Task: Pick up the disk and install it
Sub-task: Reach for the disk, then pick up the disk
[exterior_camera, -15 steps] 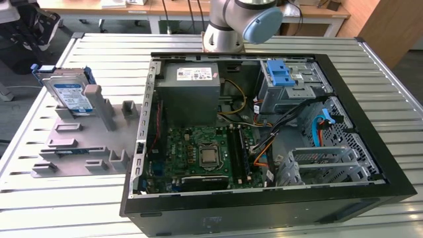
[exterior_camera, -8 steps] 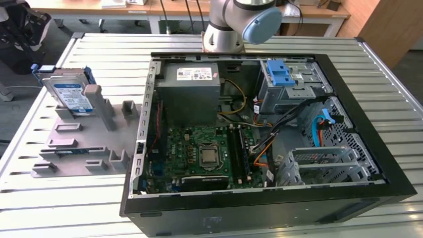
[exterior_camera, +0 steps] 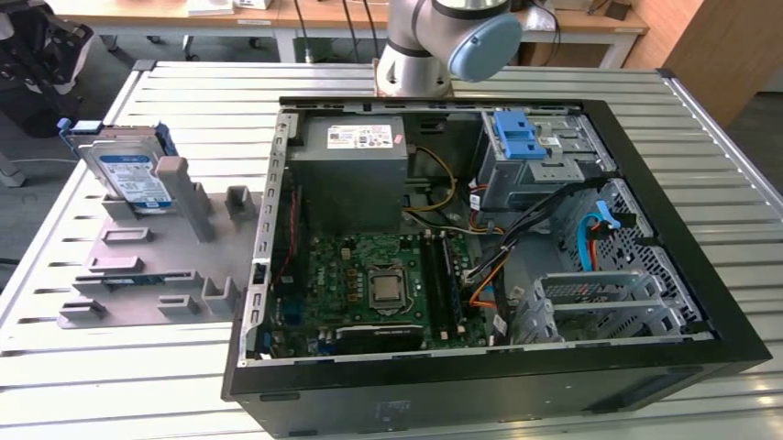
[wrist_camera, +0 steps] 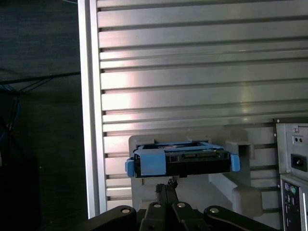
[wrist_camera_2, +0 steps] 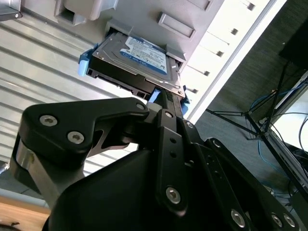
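The disk (exterior_camera: 128,174) is a silver hard drive with a blue-and-white label in a blue carrier bracket. It stands on edge in a slot of the grey fixture (exterior_camera: 147,266), at the exterior view's left. Both wrist views show the disk (wrist_camera_2: 139,57) (wrist_camera: 180,161) seated in that fixture. My gripper (wrist_camera_2: 166,96) (wrist_camera: 167,183) is shut, its black fingers pressed together with nothing between them. Its tips point at the disk's near edge, and whether they touch it I cannot tell.
An open computer case (exterior_camera: 685,229) lies on the slatted metal table, holding a motherboard (exterior_camera: 367,284), a grey power supply (exterior_camera: 348,156) and a metal drive cage with a blue latch (exterior_camera: 526,137). The arm's base (exterior_camera: 428,46) stands behind the case. The table edge (wrist_camera: 89,120) runs close to the fixture.
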`<state>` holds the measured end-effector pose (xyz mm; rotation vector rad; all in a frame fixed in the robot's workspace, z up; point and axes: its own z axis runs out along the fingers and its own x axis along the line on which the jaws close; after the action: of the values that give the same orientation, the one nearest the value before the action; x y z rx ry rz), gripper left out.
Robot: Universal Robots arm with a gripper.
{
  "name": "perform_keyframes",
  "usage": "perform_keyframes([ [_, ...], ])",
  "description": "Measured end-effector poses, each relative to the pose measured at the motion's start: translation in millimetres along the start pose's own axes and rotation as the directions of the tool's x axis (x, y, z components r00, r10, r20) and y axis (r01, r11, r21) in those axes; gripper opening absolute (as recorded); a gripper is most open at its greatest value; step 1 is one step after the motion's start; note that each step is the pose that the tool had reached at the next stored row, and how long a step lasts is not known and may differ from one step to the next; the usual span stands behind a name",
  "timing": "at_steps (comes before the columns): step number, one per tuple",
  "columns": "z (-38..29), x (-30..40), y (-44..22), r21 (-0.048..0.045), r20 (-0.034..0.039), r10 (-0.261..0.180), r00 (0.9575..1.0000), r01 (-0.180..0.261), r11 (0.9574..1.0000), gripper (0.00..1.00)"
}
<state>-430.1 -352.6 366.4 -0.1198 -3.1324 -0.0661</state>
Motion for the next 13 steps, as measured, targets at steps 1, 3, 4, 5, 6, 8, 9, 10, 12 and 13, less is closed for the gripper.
perform_keyframes([
  [1,0.0,0.2,0.0,0.0000,0.0000,0.000,1.0000,0.000,1.0000,0.11],
  [3,0.1,0.5,-0.1,-0.0001,0.0001,0.000,1.0000,0.000,1.0000,0.11],
  [4,0.0,0.7,-0.1,0.0000,0.0001,0.000,1.0000,0.000,1.0000,0.11],
  [5,0.0,0.9,-0.1,0.0000,0.0000,0.000,1.0000,0.000,1.0000,0.11],
  [6,0.0,1.1,-0.1,0.0000,0.0000,0.000,1.0000,0.000,1.0000,0.11],
  [8,0.0,1.5,-0.1,0.0000,0.0000,0.000,1.0000,0.000,1.0000,0.11],
  [9,0.1,1.7,-0.1,0.0000,0.0001,0.000,1.0000,0.000,1.0000,0.11],
  [10,0.1,1.9,-0.1,-0.0001,0.0001,0.000,1.0000,0.000,1.0000,0.11],
  [12,0.0,2.2,-0.2,0.0000,0.0000,0.000,1.0000,0.000,1.0000,0.11],
  [13,0.0,2.3,-0.2,0.0000,0.0000,0.000,1.0000,0.000,1.0000,0.11],
])
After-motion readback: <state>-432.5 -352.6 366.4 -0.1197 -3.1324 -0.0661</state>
